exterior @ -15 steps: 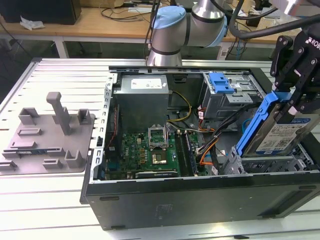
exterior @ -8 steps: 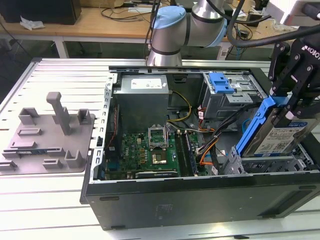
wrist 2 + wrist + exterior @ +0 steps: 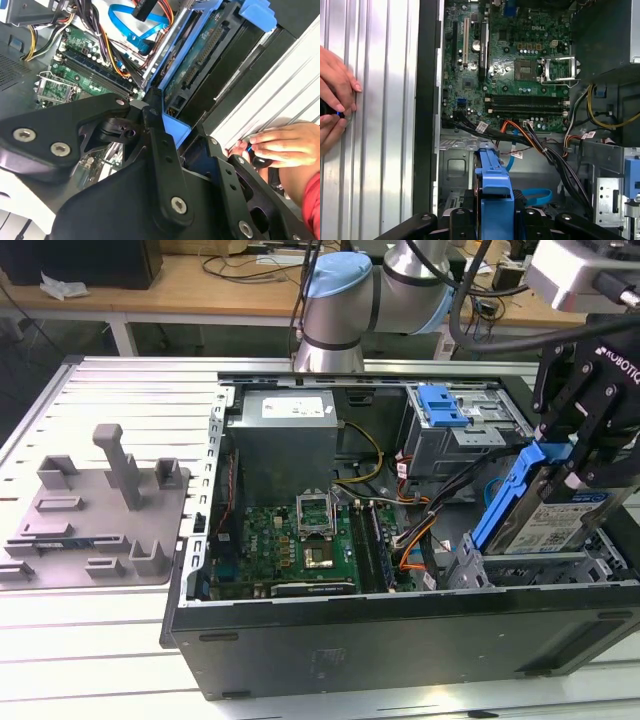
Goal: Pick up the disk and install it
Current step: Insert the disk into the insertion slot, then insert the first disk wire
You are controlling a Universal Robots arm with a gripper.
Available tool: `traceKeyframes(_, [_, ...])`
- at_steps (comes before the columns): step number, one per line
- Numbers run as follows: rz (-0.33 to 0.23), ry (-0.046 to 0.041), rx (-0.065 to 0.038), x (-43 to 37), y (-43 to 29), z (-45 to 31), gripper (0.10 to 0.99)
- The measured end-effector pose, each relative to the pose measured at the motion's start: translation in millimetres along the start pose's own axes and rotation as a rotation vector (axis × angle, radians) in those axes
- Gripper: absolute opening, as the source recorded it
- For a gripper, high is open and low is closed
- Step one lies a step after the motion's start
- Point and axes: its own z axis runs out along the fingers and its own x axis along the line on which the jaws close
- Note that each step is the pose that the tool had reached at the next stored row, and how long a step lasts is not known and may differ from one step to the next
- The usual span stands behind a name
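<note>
The disk (image 3: 552, 523), a silver drive with a white-and-blue label in a blue carrier bracket, hangs tilted over the metal drive bay (image 3: 545, 568) at the open computer case's corner on the exterior view's right. My gripper (image 3: 573, 468) is shut on its upper end. The second wrist view shows the disk's (image 3: 199, 56) green underside and the blue bracket between my black fingers (image 3: 150, 117). In the first wrist view the disk (image 3: 495, 175) shows edge-on by its blue bracket, above the bay floor, with my gripper (image 3: 495, 216) around it.
The case holds a motherboard (image 3: 290, 540), a power supply (image 3: 285, 440), loose cables (image 3: 540, 145) and an upper drive cage with a blue latch (image 3: 440, 405). A grey fixture tray (image 3: 90, 510) lies at the exterior view's left. A person's hand (image 3: 335, 95) rests on the ribbed table beside the case.
</note>
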Motion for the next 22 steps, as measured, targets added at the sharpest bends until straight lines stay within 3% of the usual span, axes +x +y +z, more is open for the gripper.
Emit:
traceKeyframes(7, [0.000, 0.0001, 0.000, 2.2, -0.1, 9.2, 0.369])
traceKeyframes(10, [0.000, 0.0003, 0.000, 2.6, -0.2, 9.8, 0.439])
traceKeyframes(11, [0.000, 0.0003, 0.000, 2.6, -0.2, 9.8, 0.502])
traceKeyframes(22, [0.000, 0.0001, 0.000, 2.6, -0.2, 10.1, 0.502])
